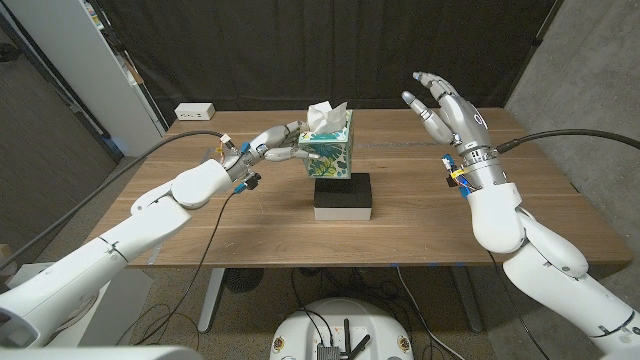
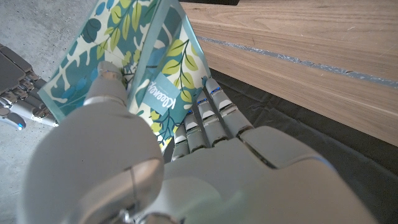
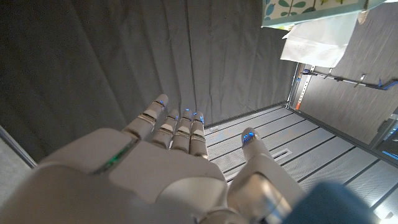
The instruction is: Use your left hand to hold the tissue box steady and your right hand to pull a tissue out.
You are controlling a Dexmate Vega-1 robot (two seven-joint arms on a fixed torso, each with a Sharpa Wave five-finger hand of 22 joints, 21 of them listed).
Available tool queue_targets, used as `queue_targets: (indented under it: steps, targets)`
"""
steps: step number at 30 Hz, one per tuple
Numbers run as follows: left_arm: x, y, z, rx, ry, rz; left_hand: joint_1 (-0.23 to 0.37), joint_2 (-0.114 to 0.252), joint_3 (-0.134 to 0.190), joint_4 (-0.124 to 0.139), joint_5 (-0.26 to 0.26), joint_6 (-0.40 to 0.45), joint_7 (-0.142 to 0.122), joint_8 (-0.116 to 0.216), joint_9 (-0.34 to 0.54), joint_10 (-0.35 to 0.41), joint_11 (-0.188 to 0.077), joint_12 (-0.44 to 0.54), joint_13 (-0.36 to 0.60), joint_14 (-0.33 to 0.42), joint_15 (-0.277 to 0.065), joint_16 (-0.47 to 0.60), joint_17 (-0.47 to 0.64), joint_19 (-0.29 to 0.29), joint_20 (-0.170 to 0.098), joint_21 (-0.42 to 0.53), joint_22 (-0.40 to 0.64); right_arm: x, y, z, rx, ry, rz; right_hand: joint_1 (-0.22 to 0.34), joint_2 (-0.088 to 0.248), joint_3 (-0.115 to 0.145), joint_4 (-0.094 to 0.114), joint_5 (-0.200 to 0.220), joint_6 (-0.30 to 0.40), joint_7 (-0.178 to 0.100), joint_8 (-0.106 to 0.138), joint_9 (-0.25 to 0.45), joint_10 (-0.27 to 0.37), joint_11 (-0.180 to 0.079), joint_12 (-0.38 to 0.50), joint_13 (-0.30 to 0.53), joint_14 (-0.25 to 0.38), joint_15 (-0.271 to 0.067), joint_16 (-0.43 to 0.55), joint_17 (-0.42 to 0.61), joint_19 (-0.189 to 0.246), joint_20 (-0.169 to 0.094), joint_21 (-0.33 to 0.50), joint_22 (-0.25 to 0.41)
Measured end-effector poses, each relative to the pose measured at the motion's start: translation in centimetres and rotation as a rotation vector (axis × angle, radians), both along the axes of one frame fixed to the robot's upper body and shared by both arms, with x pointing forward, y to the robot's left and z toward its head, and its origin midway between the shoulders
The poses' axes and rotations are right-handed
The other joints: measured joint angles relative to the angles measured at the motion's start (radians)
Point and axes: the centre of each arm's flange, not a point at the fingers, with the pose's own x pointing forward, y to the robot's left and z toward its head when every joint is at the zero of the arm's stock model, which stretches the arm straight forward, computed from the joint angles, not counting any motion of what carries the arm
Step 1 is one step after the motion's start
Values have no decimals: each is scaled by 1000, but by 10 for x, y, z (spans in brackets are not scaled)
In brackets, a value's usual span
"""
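Observation:
The tissue box, printed with green and teal leaves, is held in the air above a black block at the middle of the wooden table. A white tissue sticks up from its top. My left hand holds the box from its left side; in the left wrist view the thumb lies on one face of the box and the fingers on the opposite face. My right hand is raised to the right of the box, apart from it, open with fingers spread. The right wrist view shows that hand empty, with the box and tissue beyond it.
A white power strip lies at the table's back left corner. A white panel stands left of the table. A black curtain hangs behind it.

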Motion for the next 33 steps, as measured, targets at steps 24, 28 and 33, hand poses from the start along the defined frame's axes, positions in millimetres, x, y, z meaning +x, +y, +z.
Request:
queue_targets:
  steps: [24, 28, 33]
  targets:
    - [1, 0, 0, 3, 1, -6, -9, -1, 8, 1, -1, -5, -2, 7, -5, 0, 0, 0, 0, 0, 0, -1, 0, 0, 0, 0, 0, -1, 25, 14, -100, 0, 70, 13, 7, 6, -6, 0, 0, 0, 0, 2, 0, 0, 0, 0, 0, 0, 0, 0, 7, 7, 0, 0]
    - [0, -1, 0, 2, 0, -6, -9, -1, 8, 1, -1, -5, -2, 7, -5, 0, 0, 0, 5, 0, 0, -1, 0, 0, 0, 0, 0, 0, 28, 16, -115, 0, 77, 13, 7, 6, -6, 0, 0, 0, 0, 2, 0, 0, 0, 0, 0, 0, 0, 0, 7, 7, 0, 0]
    - [-1, -1, 0, 1, -1, -7, -9, -1, 8, 1, -1, -5, -2, 7, -5, 0, 0, 0, 5, 0, 0, -1, -1, 0, 0, 0, 0, 0, 32, 19, -133, 2, 88, 13, 7, 10, -11, 0, 0, 0, 0, 2, 0, 0, 0, 0, 0, 0, 0, 0, 7, 7, 0, 0]
